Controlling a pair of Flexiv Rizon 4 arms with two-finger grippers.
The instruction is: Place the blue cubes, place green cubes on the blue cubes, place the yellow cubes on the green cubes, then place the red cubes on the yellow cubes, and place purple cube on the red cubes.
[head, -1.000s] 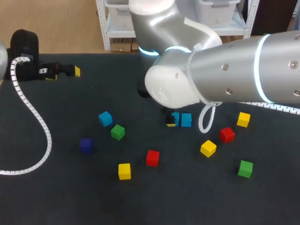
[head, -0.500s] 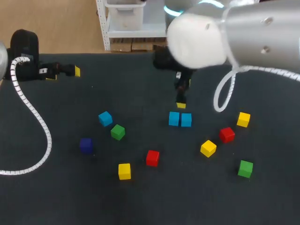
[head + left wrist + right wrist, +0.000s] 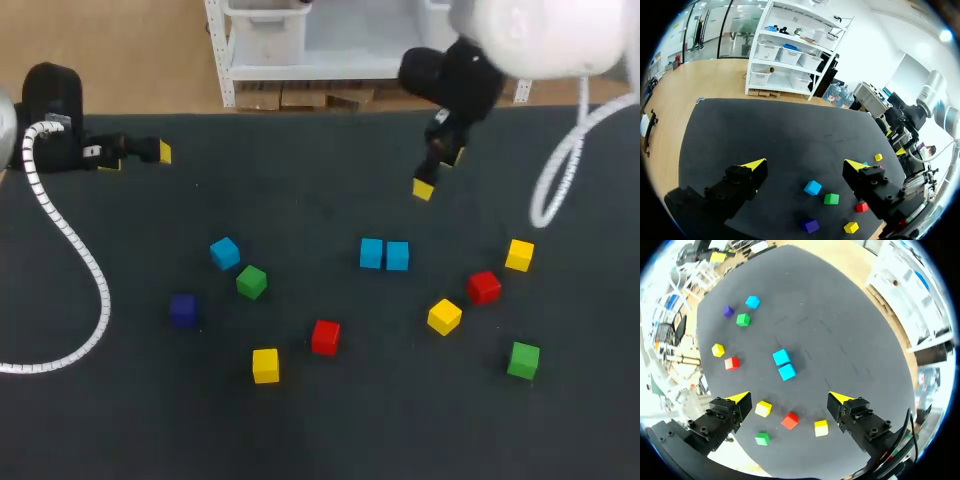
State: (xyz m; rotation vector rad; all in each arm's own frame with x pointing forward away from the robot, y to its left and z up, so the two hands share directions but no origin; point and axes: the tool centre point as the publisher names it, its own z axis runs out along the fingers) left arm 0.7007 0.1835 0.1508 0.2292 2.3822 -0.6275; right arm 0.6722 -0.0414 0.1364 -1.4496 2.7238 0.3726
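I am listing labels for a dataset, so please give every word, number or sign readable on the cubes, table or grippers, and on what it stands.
Nothing can be read here.
Blue cubes and the other cubes: plain faces, no print.
Table: no text.
Left gripper: a small white mark, too small to read.

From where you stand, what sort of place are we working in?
Probably a robot test bench: a dark-matted table strewn with small coloured cubes, with my left gripper and right gripper over it, both open and empty.
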